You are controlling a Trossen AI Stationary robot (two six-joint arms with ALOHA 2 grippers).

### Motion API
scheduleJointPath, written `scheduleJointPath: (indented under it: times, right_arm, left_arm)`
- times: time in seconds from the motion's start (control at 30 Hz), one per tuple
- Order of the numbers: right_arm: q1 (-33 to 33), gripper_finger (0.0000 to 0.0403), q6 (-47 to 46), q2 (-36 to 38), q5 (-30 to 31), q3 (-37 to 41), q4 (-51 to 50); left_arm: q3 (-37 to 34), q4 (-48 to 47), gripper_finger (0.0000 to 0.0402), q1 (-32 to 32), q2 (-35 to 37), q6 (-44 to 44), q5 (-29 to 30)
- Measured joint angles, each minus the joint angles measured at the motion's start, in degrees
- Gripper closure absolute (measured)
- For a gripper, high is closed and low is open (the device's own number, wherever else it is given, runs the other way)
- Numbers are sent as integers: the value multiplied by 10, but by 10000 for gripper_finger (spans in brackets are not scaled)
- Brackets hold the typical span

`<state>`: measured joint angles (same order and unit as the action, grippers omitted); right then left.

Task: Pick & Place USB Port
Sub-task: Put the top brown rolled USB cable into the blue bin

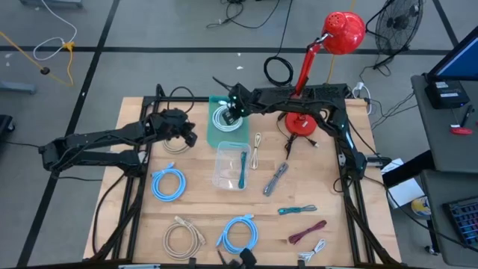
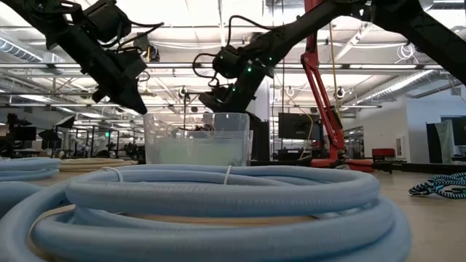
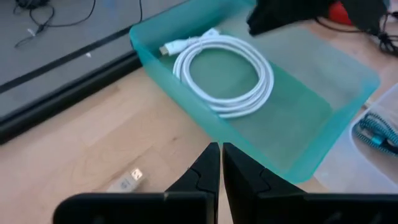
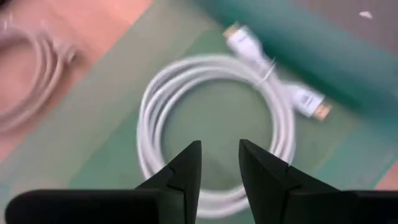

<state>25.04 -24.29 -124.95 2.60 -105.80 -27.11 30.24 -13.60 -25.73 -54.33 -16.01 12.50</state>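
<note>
A white coiled cable [image 1: 223, 118] with gold-tipped plugs lies flat on the floor of a teal bin [image 1: 212, 138] at the table's far middle. My right gripper [image 1: 236, 109] hovers above it, open; in the right wrist view its fingertips [image 4: 221, 155] stand over the white coil [image 4: 149, 106] without touching it. My left gripper [image 1: 187, 128] is shut, raised beside the bin's left wall; the left wrist view shows its fingertips [image 3: 221, 155] in front of the teal bin [image 3: 186, 118] and the coil [image 3: 261, 81].
A clear bin [image 1: 230, 166] holding a teal cable [image 1: 243, 170] stands just near of the teal one. A red lamp [image 1: 302, 123] rises to the right. Blue coils [image 1: 168, 183] [image 1: 237, 233], a beige coil [image 1: 183, 237] and several loose cables [image 1: 275, 179] lie on the near half.
</note>
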Motion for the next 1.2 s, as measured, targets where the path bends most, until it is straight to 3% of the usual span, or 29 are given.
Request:
scheduleJointPath:
  times: [0.5,0.77,0.83,1.0,1.2]
  right_arm:
    - [-124,301,75,77,-31,-1,-129]
    - [-229,300,103,115,-40,2,-225]
    - [-260,300,105,120,-38,-1,-210]
    - [-341,303,111,163,43,37,-224]
    - [-432,331,27,295,207,187,-211]
  left_arm:
    - [0,54,378,0,0,37,-26]
    - [0,49,378,0,0,24,-93]
    - [0,43,378,0,0,24,-102]
    - [0,21,378,5,0,23,-110]
    - [0,1,378,16,0,23,-110]
